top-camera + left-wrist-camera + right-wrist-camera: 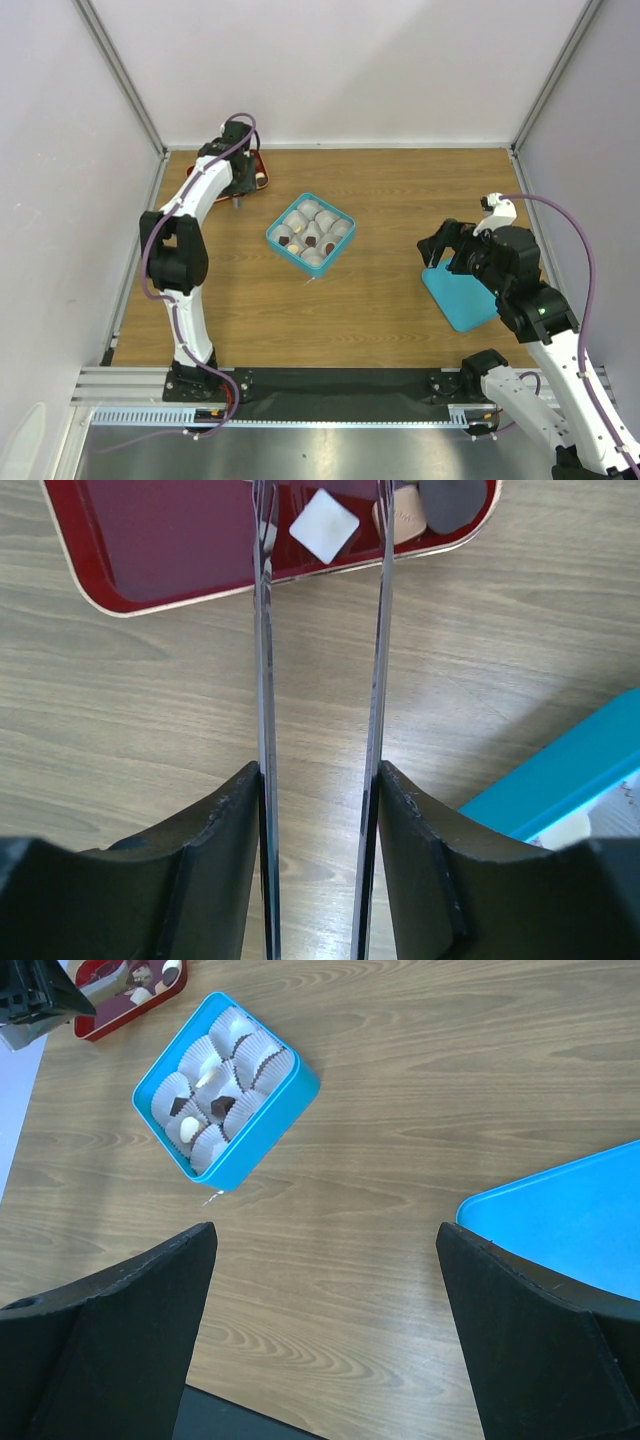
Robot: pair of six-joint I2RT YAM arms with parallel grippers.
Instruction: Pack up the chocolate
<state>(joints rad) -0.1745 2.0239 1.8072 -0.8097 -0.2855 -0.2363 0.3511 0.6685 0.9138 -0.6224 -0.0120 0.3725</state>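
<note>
The long, thin left fingers stand a little apart, clamped on nothing. At the top of the frame, on the red tray, a white square piece lies between them, one corner pointing up. A tan chocolate lies just outside them. More pieces sit in paper cups in the teal box, mid-worktop. The right fingers are wide apart beside the teal lid.

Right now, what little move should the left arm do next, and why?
Probably lower the left gripper toward the white square piece to pinch it: it lies in the red tray, framed between the open thin fingers, and the teal box has paper cups that look empty.
</note>
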